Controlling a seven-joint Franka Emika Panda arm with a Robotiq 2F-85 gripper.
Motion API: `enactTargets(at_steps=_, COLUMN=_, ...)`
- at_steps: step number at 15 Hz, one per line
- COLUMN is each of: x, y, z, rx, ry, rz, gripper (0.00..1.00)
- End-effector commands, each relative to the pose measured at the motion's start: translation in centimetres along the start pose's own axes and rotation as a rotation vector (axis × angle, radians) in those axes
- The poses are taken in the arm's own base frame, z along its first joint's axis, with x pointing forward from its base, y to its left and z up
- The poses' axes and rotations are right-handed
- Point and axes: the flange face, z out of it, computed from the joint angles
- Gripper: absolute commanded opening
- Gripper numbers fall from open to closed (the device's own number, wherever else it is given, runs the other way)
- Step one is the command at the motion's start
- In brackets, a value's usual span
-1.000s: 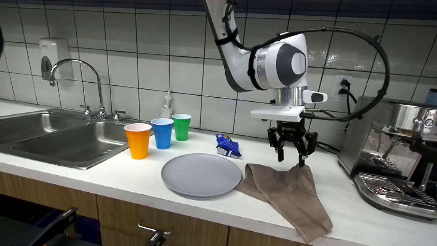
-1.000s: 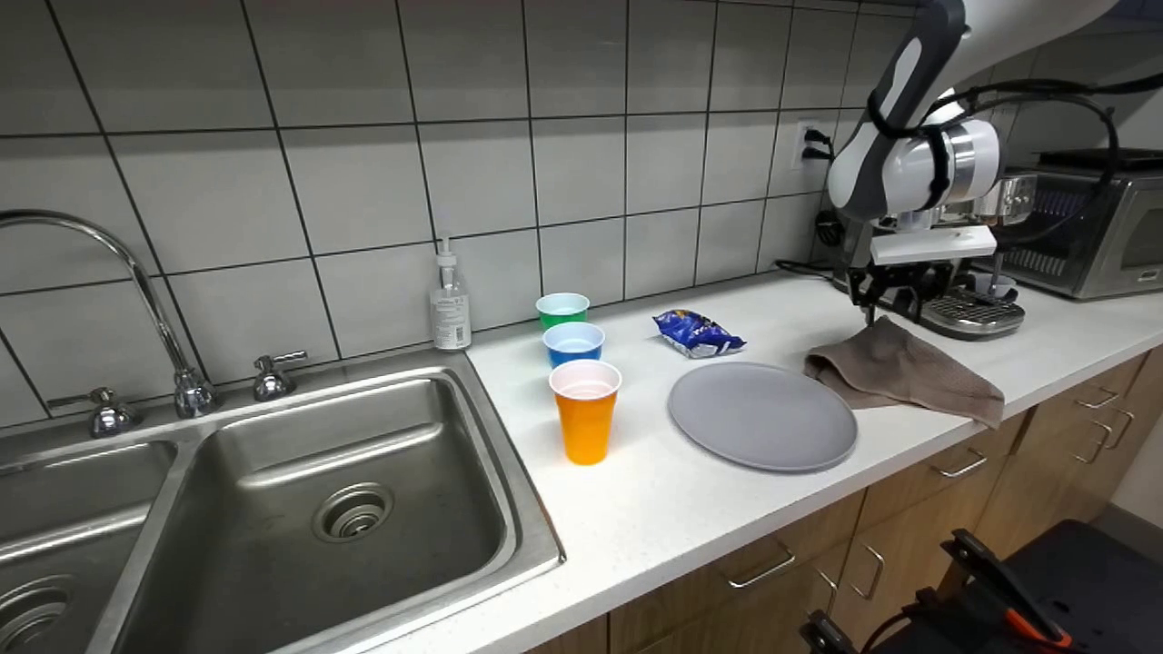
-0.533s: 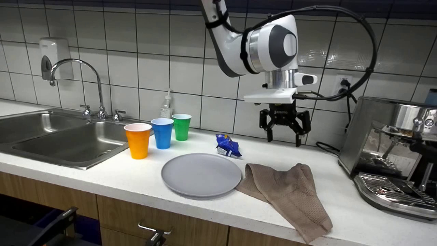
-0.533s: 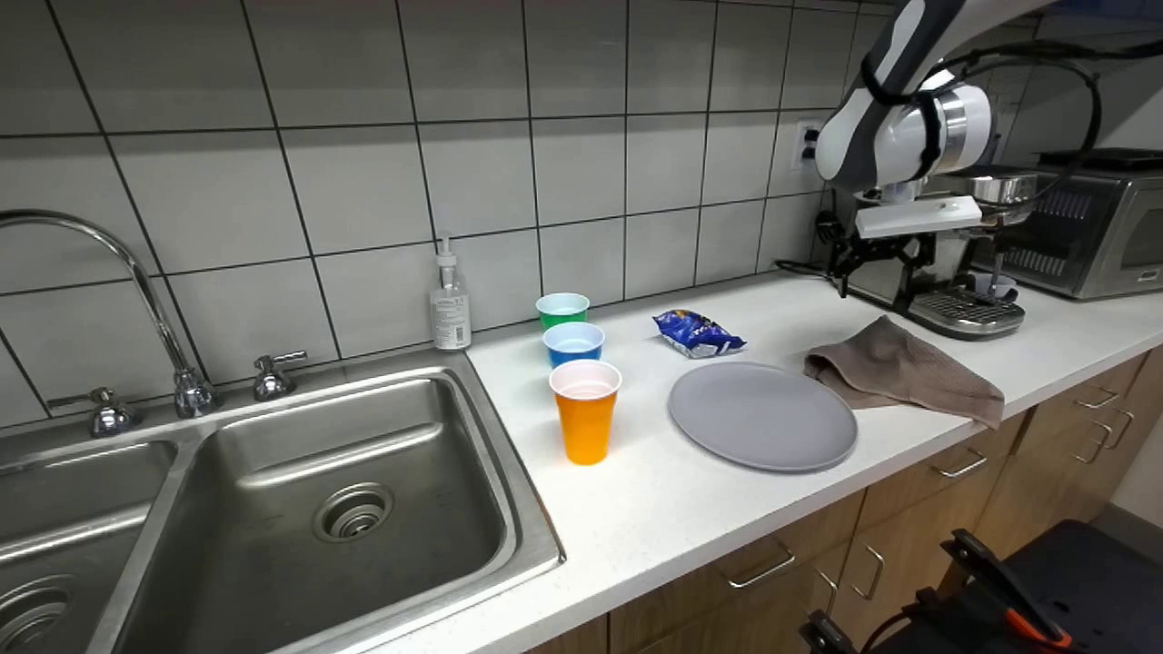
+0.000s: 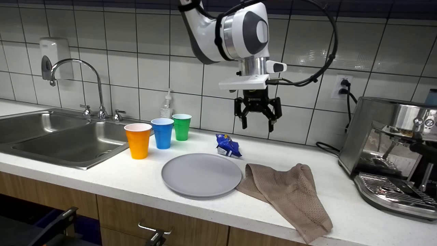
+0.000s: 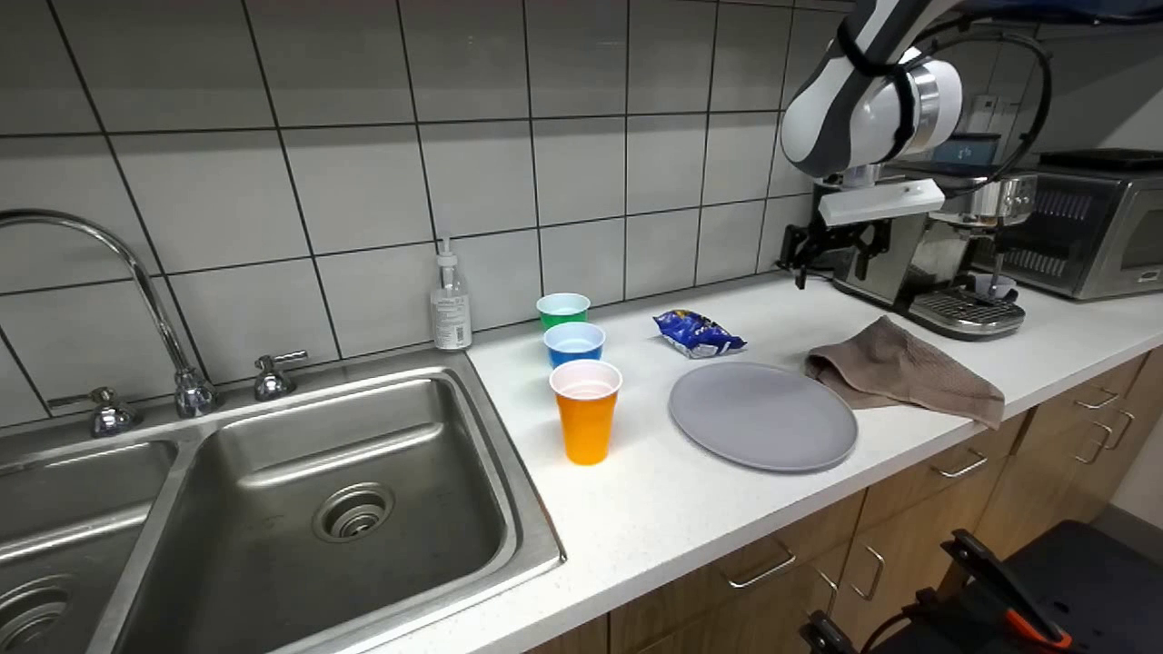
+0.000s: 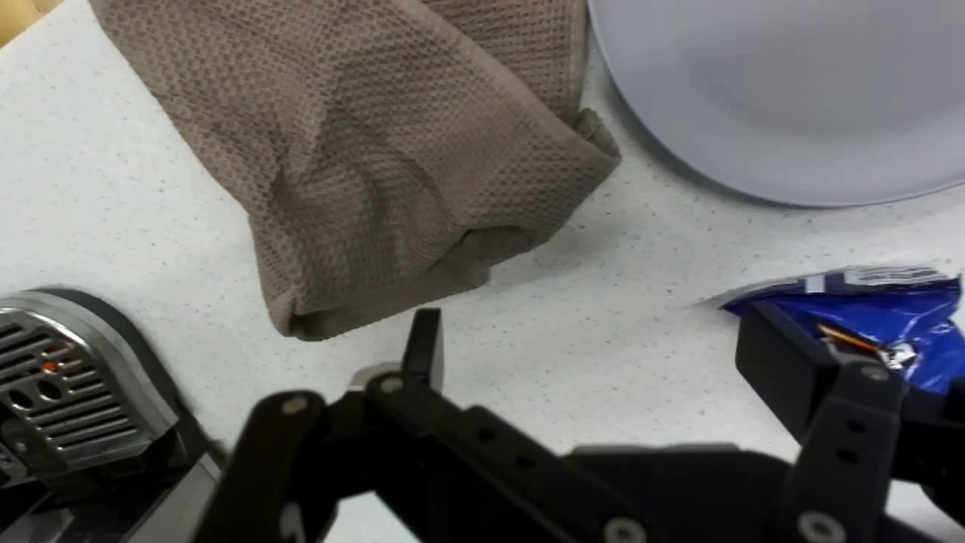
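Observation:
My gripper (image 5: 257,127) is open with nothing between its fingers, raised above the back of the white counter. It also shows in the other angle (image 6: 831,272) and in the wrist view (image 7: 599,351). A crumpled brown towel (image 5: 290,191) lies below it towards the counter's front edge, one corner over that edge; it fills the upper left of the wrist view (image 7: 377,151). A grey plate (image 5: 201,175) lies flat beside the towel. A crumpled blue snack bag (image 5: 227,146) lies behind the plate; in the wrist view (image 7: 897,317) one finger partly covers it.
Orange (image 5: 138,143), blue (image 5: 163,133) and green (image 5: 181,128) cups stand upright beside the steel sink (image 6: 536,518). A soap bottle (image 6: 451,309) stands by the tiled wall. An espresso machine (image 5: 392,143) stands beyond the towel, with a microwave (image 6: 1108,236) past it.
The gripper has risen from the towel's raised corner and moved back and towards the blue bag's side. Its fingers stay open. The towel, plate, bag and cups have not moved.

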Motion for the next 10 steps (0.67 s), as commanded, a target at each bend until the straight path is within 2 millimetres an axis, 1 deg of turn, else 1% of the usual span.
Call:
enactTargets(at_steps=1, x=-1.7, y=-3.2, z=-2.6, rx=0.037, ry=-0.003, rz=-0.062, gripper=1.00)
enactTargets(at_steps=5, x=-3.2, y=-7.2, z=-3.6, rx=0.076, ry=-0.001, rz=-0.130, gripper=1.00)
enactTargets(at_steps=8, x=-4.6, y=-10.4, z=-4.1, rx=0.110, ry=-0.006, rz=-0.187, gripper=1.00)
enactTargets(at_steps=10, x=-5.8, y=-12.8, z=-4.3, rx=0.140, ry=-0.018, rz=-0.228, gripper=1.00)
